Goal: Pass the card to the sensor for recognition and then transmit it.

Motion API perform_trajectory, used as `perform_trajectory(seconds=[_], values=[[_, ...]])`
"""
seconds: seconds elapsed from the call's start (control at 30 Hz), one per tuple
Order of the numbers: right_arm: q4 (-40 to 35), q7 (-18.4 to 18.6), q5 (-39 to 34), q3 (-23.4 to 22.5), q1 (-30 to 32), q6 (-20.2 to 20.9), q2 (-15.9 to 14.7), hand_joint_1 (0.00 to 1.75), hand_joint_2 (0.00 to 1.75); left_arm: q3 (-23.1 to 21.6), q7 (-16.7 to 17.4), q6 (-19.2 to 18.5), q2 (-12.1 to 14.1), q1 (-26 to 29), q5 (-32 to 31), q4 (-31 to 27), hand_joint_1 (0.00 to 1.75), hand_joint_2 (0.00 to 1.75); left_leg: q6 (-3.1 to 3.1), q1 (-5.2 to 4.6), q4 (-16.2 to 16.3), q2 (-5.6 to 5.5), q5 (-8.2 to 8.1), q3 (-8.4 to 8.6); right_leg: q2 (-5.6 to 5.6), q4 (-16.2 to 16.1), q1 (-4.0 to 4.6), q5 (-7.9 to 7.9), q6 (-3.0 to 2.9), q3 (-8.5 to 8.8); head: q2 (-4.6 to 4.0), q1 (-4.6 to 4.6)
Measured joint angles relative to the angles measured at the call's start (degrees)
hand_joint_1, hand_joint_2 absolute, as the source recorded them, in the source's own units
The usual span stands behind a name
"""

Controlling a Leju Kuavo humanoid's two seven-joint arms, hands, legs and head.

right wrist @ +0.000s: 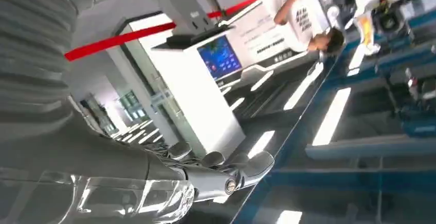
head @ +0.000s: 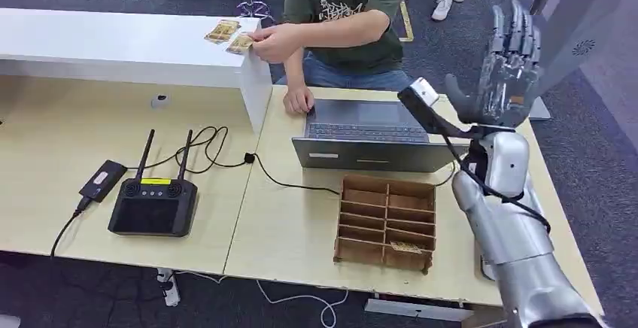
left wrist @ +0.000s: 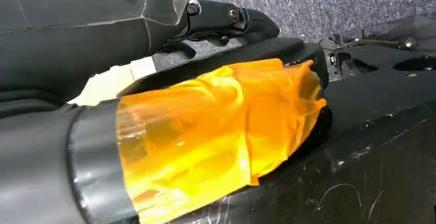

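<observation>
Two cards [head: 229, 36] lie on the white raised shelf [head: 113, 46] at about 11 o'clock in the head view, one under the fingertips of a person's hand [head: 272, 41]; the person's other hand [head: 299, 101] rests by the laptop [head: 372, 134]. At 6 o'clock on the pale worktop [head: 286, 223] stands a wooden divided box [head: 386, 223]; one small card [head: 407, 247] lies in its near right compartment, and the other compartments look bare. A black controller with two antennas [head: 155, 204] and a small black device [head: 103, 180] on a cable sit at 8 o'clock. The right hand [head: 505, 68] is raised at 2 o'clock, fingers [head: 516, 27] spread and upright with nothing in them, well apart from the cards on the shelf and from the box.

Left wrist view: the left hand [left wrist: 128, 34] shows as dark, glossy covers beside orange tape; whether its fingers are spread or curled cannot be told, and no card is visible near them.

Right wrist view: the same right hand's fingers [right wrist: 231, 167] lie extended side by side, holding nothing, against a bright hall with a white kiosk [right wrist: 205, 80] and a person [right wrist: 303, 18] farther off.
</observation>
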Motion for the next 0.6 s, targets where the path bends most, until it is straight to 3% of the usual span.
perform_trajectory(seconds=[0.27, 0.6], values=[[-15.5, -3.0, 0.8, -8.4, 14.2, -5.0, -3.4, 0.00, 1.75, 0.2, -1.1, 0.2, -0.1, 0.3, 2.0, 0.0, 0.00, 0.00, 0.01, 0.01, 0.0, 0.01, -0.04, -0.02, 0.00, 0.0, 0.01, -0.02, 0.01, -0.02, 0.00, 0.02], [-30.2, -8.1, 0.4, -16.5, 30.4, -7.0, -3.5, 0.00, 1.75, 1.6, -2.0, 0.4, -0.2, 0.6, 4.0, 0.0, 0.00, 0.00, 0.03, 0.00, 0.0, 0.00, -0.06, -0.06, -0.03, 0.0, 0.00, -0.07, 0.04, -0.01, 0.00, 0.00]])
